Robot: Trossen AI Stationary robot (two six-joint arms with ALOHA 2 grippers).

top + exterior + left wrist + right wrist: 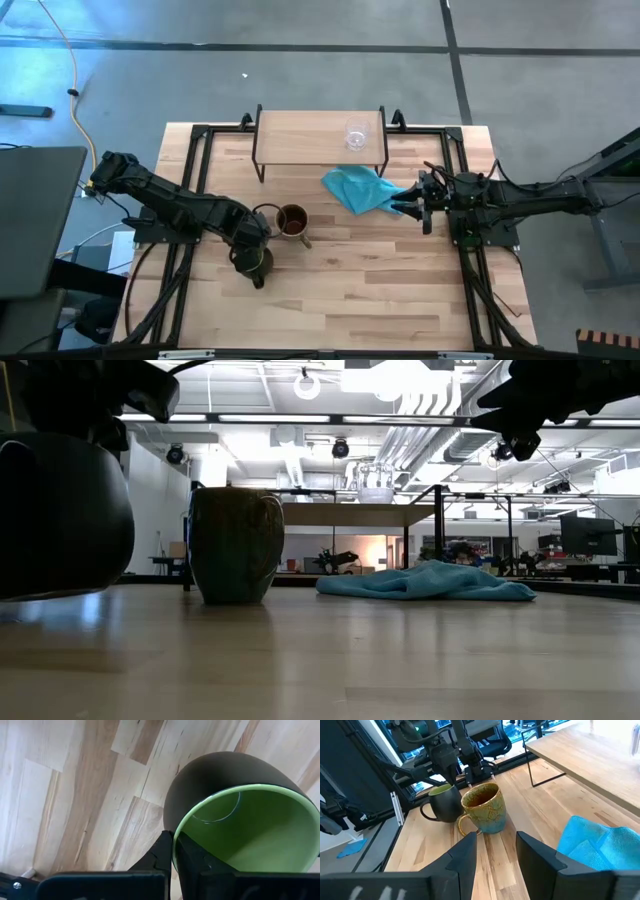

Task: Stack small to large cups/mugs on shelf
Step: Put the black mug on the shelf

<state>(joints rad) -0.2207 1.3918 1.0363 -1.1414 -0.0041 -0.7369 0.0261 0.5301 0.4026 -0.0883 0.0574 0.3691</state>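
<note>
A dark mug with a green inside (235, 805) hangs in my left gripper (174, 851), which is shut on it at the table's near left (250, 258). Beside it the tan-brown handled mug (291, 222) stands upright on its base on the table. A clear glass cup (357, 135) stands on the right part of the light-wood shelf (310, 140) at the far edge. My right gripper (495, 855) hovers open at the table's right, touching nothing, just past a blue cloth (360, 190). My left gripper pinches the dark mug's rim (175, 840), one finger (161, 854) outside the wall and one (195, 859) inside the green hollow. The fingers point down from above. The mug hangs tilted below them, seemingly just clear of the table (60, 510).
The crumpled blue cloth (600, 845) lies on the table between the tan-brown mug and my right gripper, in front of the shelf. Black metal rails (190, 190) run along both table sides. Bare wood lies toward the near edge (380, 300).
</note>
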